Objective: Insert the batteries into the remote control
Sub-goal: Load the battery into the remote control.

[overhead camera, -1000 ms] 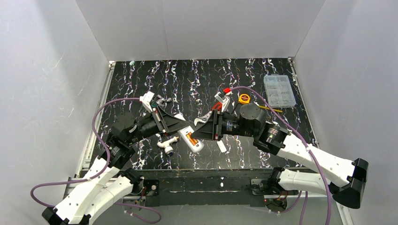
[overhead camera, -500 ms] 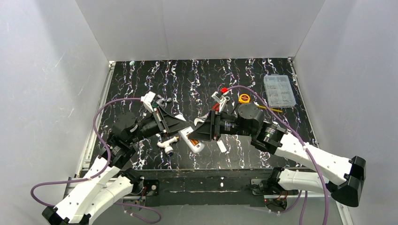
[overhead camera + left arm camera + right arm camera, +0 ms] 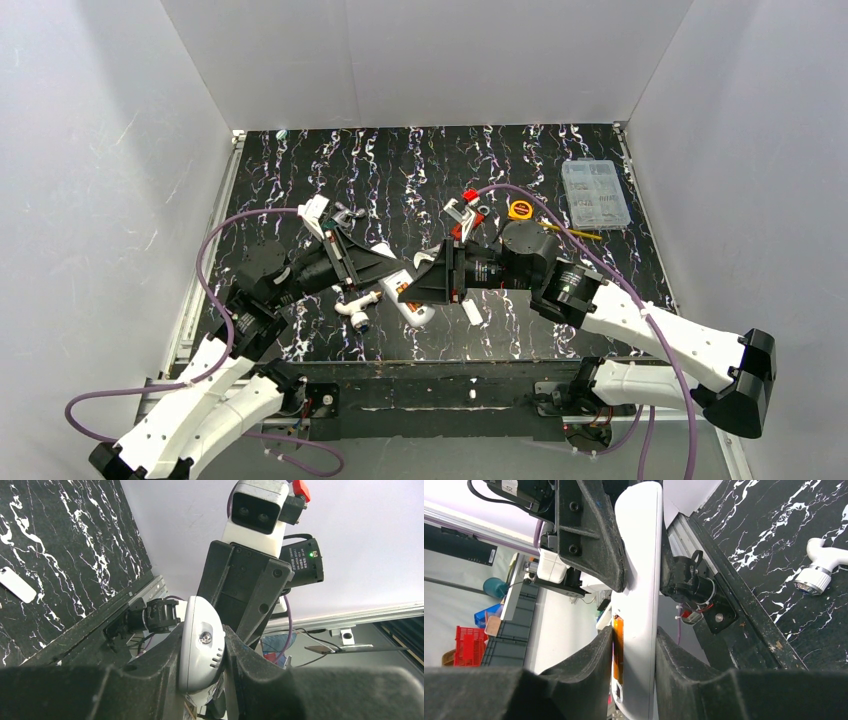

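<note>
Clamping one end of the slim white rectangular remote control (image 3: 640,570) in the almost fully closed left gripper (image 3: 202,652); pinching its body between the partly open right gripper (image 3: 634,650), with a thin orange cylindrical battery (image 3: 618,647) set into it against one finger.

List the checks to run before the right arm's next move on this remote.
1. Left gripper clamped on the end of the remote control: ok.
2. Right gripper has a finger against each face of the remote control: ok.
3. Orange battery sits in the recess: ok.
4. That battery pushed fully home: cannot tell; only its edge shows.
5. Second battery located: cannot tell; none shows loose on the table.
6. Flat white piece lies on the table apart from both grippers: ok.
</note>
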### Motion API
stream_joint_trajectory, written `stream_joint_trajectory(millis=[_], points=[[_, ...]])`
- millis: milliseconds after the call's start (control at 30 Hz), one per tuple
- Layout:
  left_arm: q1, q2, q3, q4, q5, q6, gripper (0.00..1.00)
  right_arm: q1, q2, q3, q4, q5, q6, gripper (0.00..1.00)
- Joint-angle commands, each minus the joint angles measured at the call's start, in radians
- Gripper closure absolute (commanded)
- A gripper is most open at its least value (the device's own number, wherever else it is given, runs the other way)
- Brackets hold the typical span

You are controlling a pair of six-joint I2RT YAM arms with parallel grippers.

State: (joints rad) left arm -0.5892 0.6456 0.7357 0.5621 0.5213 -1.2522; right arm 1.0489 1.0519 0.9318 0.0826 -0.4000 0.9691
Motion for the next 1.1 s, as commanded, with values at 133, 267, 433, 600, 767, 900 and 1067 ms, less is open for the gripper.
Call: stream_joint_trajectory(millis=[133,267,433,600,767,900,1067], points=[[-0.003,-0.024,0.038,0.047,0.024,0.002,1.00,0.005,-0.020,0.004,0.089,-0.001,-0.030,0.62],[-0.003,-0.041,0.030,0.030,0.013,0.000,1.00,0.005,-0.077,0.035,-0.023,0.121,-0.093,0.27],[-0.003,-0.075,0.029,-0.076,-0.011,0.028,1.00,-0.004,-0.198,0.078,-0.169,0.300,-0.241,0.20],[-0.003,-0.092,0.017,-0.134,-0.025,0.030,1.00,-0.014,-0.282,0.071,-0.351,0.533,-0.350,0.19],[-0.003,-0.089,0.020,-0.154,-0.026,0.025,1.00,-0.025,-0.193,0.096,-0.671,0.758,-0.391,0.19],[-0.003,-0.083,0.023,-0.165,-0.028,0.025,1.00,-0.036,-0.041,0.078,-0.793,0.796,-0.379,0.21],[-0.003,-0.092,0.028,-0.189,-0.036,0.028,1.00,-0.039,0.089,0.003,-0.739,0.763,-0.376,0.28]])
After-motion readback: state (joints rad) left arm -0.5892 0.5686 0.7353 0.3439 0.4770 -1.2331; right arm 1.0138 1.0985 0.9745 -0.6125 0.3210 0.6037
